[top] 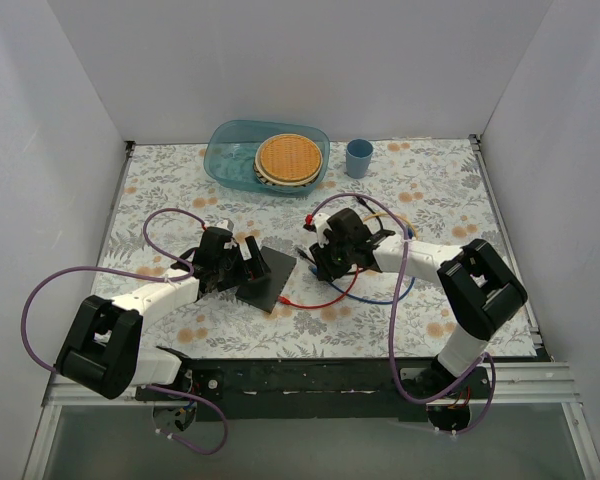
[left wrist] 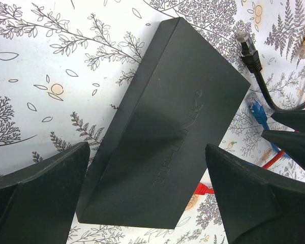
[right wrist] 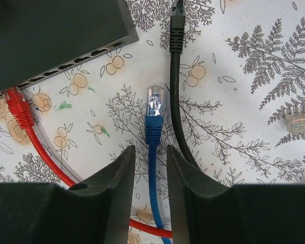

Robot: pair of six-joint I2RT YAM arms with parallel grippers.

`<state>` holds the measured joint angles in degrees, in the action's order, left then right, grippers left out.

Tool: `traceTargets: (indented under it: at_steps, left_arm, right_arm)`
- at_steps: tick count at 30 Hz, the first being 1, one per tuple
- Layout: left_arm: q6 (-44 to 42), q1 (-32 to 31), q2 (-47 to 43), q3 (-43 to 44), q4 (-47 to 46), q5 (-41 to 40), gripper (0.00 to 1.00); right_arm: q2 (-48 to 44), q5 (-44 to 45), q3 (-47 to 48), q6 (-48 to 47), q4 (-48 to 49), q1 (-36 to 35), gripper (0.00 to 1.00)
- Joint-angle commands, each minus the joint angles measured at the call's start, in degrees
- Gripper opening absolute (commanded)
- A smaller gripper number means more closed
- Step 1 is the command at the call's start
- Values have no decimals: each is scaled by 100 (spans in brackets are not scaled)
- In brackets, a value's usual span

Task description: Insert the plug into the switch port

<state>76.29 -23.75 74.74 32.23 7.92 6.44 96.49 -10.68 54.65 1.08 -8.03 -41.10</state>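
Note:
The switch (top: 270,275) is a flat matte-black box lying on the floral cloth; it also shows in the left wrist view (left wrist: 178,127) and the right wrist view (right wrist: 51,35), where its row of sockets faces the cables. My left gripper (left wrist: 146,148) is open wide, one finger on each side of the switch's near end, not touching it. My right gripper (right wrist: 149,150) is open narrowly, and its fingers straddle the blue cable just behind the blue plug (right wrist: 155,101) with gaps on both sides. A red plug (right wrist: 18,109) sits in a socket at the switch's edge.
A black plug (right wrist: 177,30) and its cable lie right of the blue one, and a yellow plug (right wrist: 301,122) lies farther right. A teal basin (top: 220,160) holding a woven plate (top: 288,158) and a blue cup (top: 359,157) stand at the back. White walls enclose the table.

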Motion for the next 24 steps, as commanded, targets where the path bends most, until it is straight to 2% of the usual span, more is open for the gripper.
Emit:
traceTargets:
  at_steps: [1,15,18,19,21,24]
  left_arm:
    - [-79,19,-65,-50,25,-28,98]
    - [-106,19,-82,-41,86,-46,98]
    - [-97,19,-126,-59,122,-90,98]
    - [-97,19,-144,-59,130,-99,98]
    - [-97,19,-153,-59,131,-125,98]
    - [-106,19,-144,-50,139,-116,98]
  right_arm:
    - [72,-92,72,-38,-5,6,37]
    - [511,-242,160,24,170,32,30]
    - [564,-295,177,41,162,41,20]
    - [564,-295,203,41,153,32,12]
    - [564,-260,221,15,74,41,3]
    - [494,-163,212,-12,30,41,1]
